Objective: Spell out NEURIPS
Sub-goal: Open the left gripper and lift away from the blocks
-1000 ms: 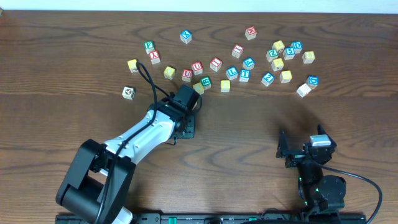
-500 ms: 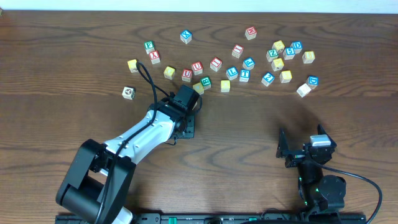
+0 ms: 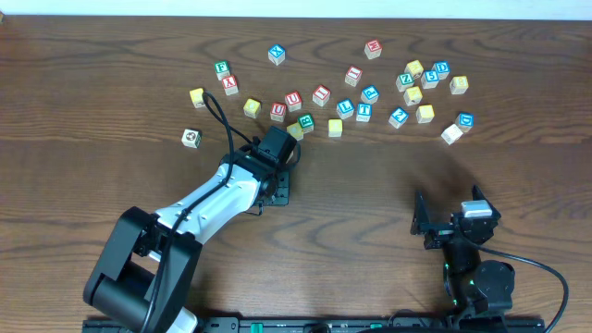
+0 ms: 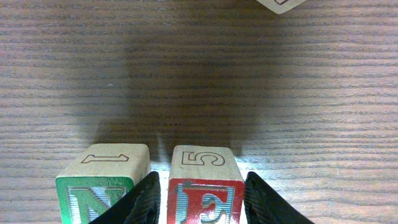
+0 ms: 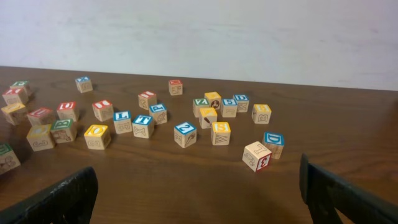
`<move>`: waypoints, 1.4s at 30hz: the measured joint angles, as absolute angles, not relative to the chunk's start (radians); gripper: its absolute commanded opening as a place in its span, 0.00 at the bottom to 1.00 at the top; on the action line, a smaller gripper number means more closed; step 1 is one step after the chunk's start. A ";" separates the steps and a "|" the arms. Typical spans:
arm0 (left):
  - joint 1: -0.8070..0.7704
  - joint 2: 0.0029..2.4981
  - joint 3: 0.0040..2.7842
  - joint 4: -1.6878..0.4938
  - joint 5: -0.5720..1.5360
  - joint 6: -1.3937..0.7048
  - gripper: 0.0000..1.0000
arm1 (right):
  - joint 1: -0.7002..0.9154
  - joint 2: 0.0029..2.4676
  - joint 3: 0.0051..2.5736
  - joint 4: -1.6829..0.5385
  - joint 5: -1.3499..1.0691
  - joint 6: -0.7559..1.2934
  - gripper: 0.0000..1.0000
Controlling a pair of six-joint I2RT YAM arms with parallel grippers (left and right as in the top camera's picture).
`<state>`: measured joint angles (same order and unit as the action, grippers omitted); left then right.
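In the left wrist view a red E cube (image 4: 205,186) stands on the table between the fingers of my left gripper (image 4: 202,196). The jaws are slightly open, with a thin gap at the left finger (image 4: 140,202). A green N cube (image 4: 102,183) stands right beside the E, on its left, outside the jaws. From overhead both cubes are hidden under my left wrist (image 3: 271,148). A yellow S cube (image 5: 220,132) and a red U cube (image 3: 293,99) lie in the scatter. My right gripper (image 5: 202,199) (image 3: 450,215) is wide open and empty near the front right.
Several other lettered cubes lie scattered across the back of the table (image 3: 518,185), from a green one (image 3: 221,67) at the left to a blue one (image 3: 464,120) at the right. A yellow cube (image 3: 294,131) sits just beyond my left wrist.
Nothing shifts in the overhead view. The left jaws have eased apart around the E cube, and the right arm has stayed still.
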<state>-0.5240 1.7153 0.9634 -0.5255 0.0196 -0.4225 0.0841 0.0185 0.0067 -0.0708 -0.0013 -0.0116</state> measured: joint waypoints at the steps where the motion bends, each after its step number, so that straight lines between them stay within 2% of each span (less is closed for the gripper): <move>1: -0.524 1.715 0.963 -0.527 0.020 -0.422 0.42 | 0.084 0.019 0.007 -0.071 -0.001 -0.012 0.99; 10: -0.524 1.628 1.021 -0.634 0.020 -0.396 0.43 | 0.084 0.019 0.007 -0.071 -0.001 -0.012 0.99; 13: -0.524 1.531 1.095 -0.662 0.019 -0.378 0.54 | 0.084 0.019 0.007 -0.071 -0.001 -0.012 0.99; 17: -0.524 1.432 1.142 -0.661 0.019 -0.361 0.64 | 0.084 0.019 0.007 -0.071 -0.001 -0.012 0.99; 21: -0.521 1.356 1.160 -0.658 0.020 -0.357 0.69 | 0.084 0.019 0.007 -0.071 -0.001 -0.012 0.99; 41: -0.504 1.339 1.160 -0.646 0.019 -0.339 0.72 | 0.084 0.019 0.007 -0.071 -0.001 -0.012 0.99; 42: -0.504 1.339 1.160 -0.644 0.019 -0.339 0.76 | 0.084 0.019 0.007 -0.071 -0.001 -0.012 0.99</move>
<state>-0.5041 1.3392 1.1603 -0.6441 0.0193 -0.3389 0.0841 0.0185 0.0067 -0.0711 -0.0013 -0.0116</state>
